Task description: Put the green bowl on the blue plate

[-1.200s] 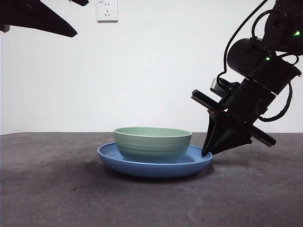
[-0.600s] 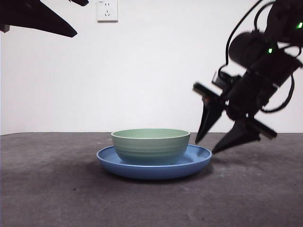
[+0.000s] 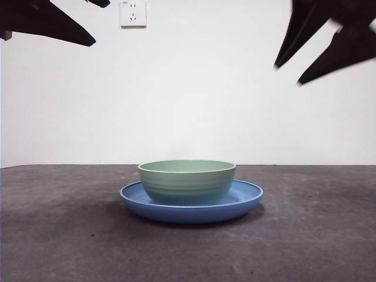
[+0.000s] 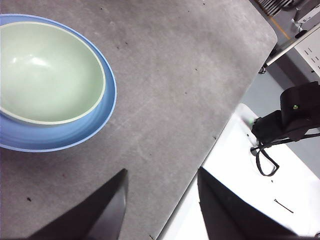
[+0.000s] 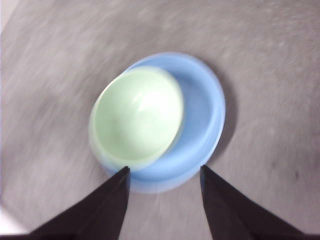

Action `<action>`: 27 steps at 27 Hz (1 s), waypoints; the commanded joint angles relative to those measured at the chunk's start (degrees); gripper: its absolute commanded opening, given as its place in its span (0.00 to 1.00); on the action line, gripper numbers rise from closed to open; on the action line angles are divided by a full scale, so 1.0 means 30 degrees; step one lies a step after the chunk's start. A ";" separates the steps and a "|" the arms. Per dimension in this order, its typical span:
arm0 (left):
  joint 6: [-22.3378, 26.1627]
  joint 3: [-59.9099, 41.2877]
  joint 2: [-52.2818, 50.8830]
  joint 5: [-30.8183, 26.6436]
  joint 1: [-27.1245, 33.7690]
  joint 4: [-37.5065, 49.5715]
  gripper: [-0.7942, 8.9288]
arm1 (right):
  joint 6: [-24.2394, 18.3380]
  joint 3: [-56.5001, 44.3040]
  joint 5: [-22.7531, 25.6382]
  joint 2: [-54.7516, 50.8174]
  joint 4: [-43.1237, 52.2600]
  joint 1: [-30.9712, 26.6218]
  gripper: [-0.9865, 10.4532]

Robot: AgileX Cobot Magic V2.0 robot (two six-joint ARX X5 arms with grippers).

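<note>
The green bowl [image 3: 187,181] sits upright inside the blue plate [image 3: 247,198] in the middle of the dark table. Both also show in the left wrist view, bowl [image 4: 47,72] on plate [image 4: 60,137], and, blurred, in the right wrist view, bowl [image 5: 137,115] on plate [image 5: 202,107]. My right gripper [image 3: 296,61] is open and empty, high at the top right, well above the plate; in its own view [image 5: 162,187] the bowl and plate lie far below. My left gripper [image 4: 160,200] is open and empty, waiting high at the top left [image 3: 88,41].
A white wall with a socket [image 3: 133,13] stands behind the table. In the left wrist view the table's edge [image 4: 235,115] and a white stand with a black device [image 4: 292,117] lie beside it.
My right gripper opened beside the plate's right rim, then rose well above the table to the top right. The bowl stays on the plate. The left arm has not moved.
</note>
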 commanded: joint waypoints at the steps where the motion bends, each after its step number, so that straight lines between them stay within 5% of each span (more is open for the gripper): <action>1: 0.0153 0.0138 0.0102 0.0058 -0.0124 0.0117 0.31 | -0.1574 0.0364 -0.0007 -0.1304 -0.1523 0.0517 0.28; 13: 0.0153 0.0138 0.0102 0.0058 -0.0124 0.0102 0.31 | -0.1843 -0.2178 0.0066 -0.6229 -0.3432 0.2521 0.28; 27: 0.0153 0.0138 0.0102 0.0058 -0.0124 0.0087 0.31 | -0.1785 -0.3993 -0.0036 -0.7023 -0.2980 0.2739 0.28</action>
